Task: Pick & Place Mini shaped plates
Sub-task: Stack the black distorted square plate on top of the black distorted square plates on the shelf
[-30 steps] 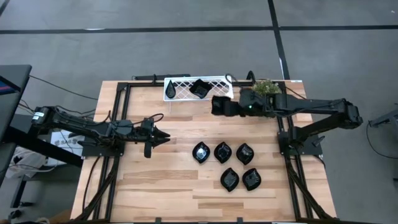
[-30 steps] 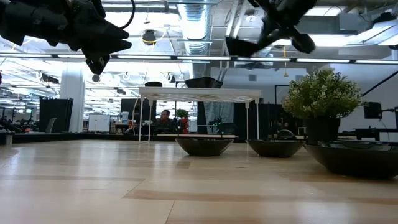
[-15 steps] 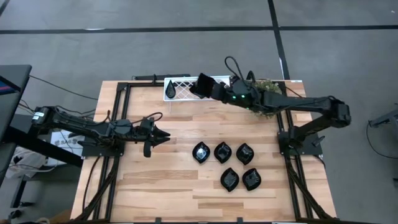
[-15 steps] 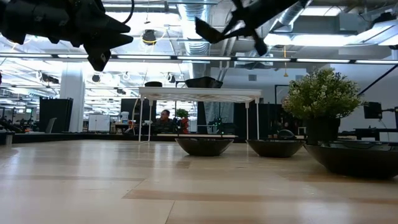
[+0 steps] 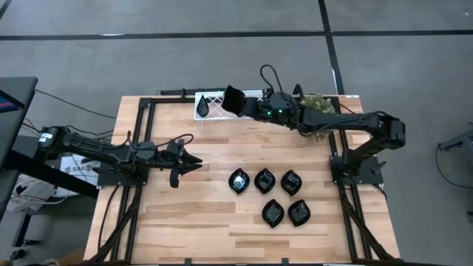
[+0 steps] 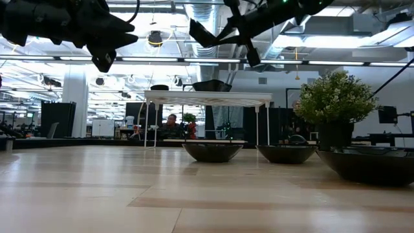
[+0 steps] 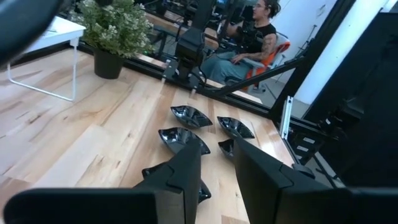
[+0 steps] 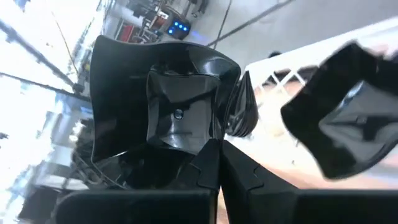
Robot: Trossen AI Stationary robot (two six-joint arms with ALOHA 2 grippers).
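Observation:
My right gripper (image 5: pixel 248 106) reaches from the table's right over the white wire rack (image 5: pixel 212 104) at the far edge, shut on a wavy-edged square black plate (image 5: pixel 234 100). A second black plate (image 8: pixel 353 130) and a narrow teardrop plate (image 5: pixel 201 109) lie on the rack's lattice top. Several more black plates (image 5: pixel 264 181) rest on their bases on the wood, right of centre. My left gripper (image 5: pixel 194 160) hovers over the table's left half, open a little, with nothing between its fingers. My right gripper pinches the square plate's rim (image 8: pixel 200 149) between its two fingers. The fingers come about level from the table's right. The plate is lifted clear above the rack and stands tilted on edge, its hollow (image 8: pixel 180 115) facing back along the fingers.
A small green plant (image 5: pixel 318 104) in a dark pot stands at the far right, under my right arm. Black frame rails (image 5: pixel 142 148) run along the table's left and right sides. People sit in the room beyond the table.
My right gripper has carried the square plate toward the table's left and far edge, from beside the plant to above the rack, and has tipped up toward level; the plate stays clear of everything.

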